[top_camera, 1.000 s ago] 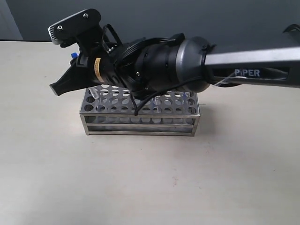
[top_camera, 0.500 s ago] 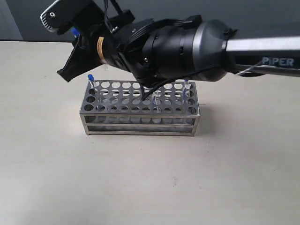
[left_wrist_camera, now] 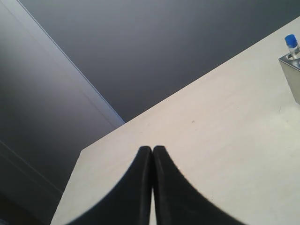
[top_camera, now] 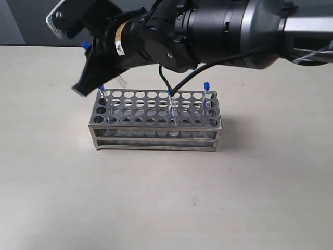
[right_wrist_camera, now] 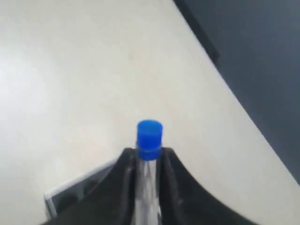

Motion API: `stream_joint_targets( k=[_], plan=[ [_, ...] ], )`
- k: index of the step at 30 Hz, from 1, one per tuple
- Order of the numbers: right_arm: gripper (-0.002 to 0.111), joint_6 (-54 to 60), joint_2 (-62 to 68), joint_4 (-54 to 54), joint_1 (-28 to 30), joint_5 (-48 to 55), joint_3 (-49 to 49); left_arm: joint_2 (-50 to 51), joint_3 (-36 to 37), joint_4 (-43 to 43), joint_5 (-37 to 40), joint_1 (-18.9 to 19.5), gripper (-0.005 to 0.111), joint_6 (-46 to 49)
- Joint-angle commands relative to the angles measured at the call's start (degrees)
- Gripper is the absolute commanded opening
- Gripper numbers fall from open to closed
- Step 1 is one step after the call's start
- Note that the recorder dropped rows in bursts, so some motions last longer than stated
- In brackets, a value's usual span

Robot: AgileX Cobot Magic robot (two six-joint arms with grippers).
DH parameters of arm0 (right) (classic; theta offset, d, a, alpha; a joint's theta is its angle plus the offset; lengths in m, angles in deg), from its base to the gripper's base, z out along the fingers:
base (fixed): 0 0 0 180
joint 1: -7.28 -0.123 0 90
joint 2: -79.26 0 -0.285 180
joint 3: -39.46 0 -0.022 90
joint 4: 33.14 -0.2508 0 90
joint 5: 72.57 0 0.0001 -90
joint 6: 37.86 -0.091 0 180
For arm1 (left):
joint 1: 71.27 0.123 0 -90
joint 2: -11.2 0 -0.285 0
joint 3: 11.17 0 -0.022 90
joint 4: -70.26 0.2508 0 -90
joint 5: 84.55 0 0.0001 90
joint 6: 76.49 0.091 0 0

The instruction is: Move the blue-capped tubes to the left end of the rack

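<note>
Our left pincer (left_wrist_camera: 152, 149) hangs pressed together and empty over the bench (top_camera: 156, 203), apart from the rack (top_camera: 156, 136). At the rack's left end one blue-capped tube (top_camera: 102, 91) already stands. Above it our right pincer (right_wrist_camera: 148, 153) clamps a second tube (right_wrist_camera: 149, 133), not yet seated. The middle tube (top_camera: 170, 101) and right-end tube (top_camera: 206, 89) are left to move, we judge. The bench is pale and matte, with a dark wall (left_wrist_camera: 164, 47) behind.

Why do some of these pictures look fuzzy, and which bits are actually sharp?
Right wrist view: soft all over; the held blue-capped tube and right gripper look fuzzy, probably too near the lens. Left wrist view: the shut left gripper blurs at its edges; the table is clearer. Exterior view: the rack is sharp, its steel faintly shiny, a soft shadow beside it.
</note>
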Motion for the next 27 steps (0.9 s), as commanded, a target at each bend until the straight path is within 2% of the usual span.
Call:
stream_joint_targets(
  k=[1, 5, 7, 15, 27],
  plan=[
    [-0.001, 0.58, -0.81, -9.35, 3.68, -17.57, -3.67, 0.20, -0.30, -0.04, -0.35, -0.13, 0.001, -0.28],
    [-0.001, 0.46, -0.81, -14.04, 4.41, -32.69, -12.23, 0.20, -0.30, -0.04, -0.35, -0.13, 0.001, -0.28],
    [-0.001, 0.14, -0.81, -16.08, 4.41, -36.96, -15.22, 0.20, -0.30, -0.04, -0.35, -0.13, 0.001, -0.28],
    [-0.001, -13.96, 0.40, -9.62, 4.41, -45.08, -19.36, 0.20, -0.30, -0.04, -0.35, -0.13, 0.001, -0.28],
    [-0.001, -13.62, 7.30, -6.76, 4.64, -53.78, -19.36, 0.20, -0.30, -0.04, -0.35, -0.13, 0.001, -0.28]
  ],
)
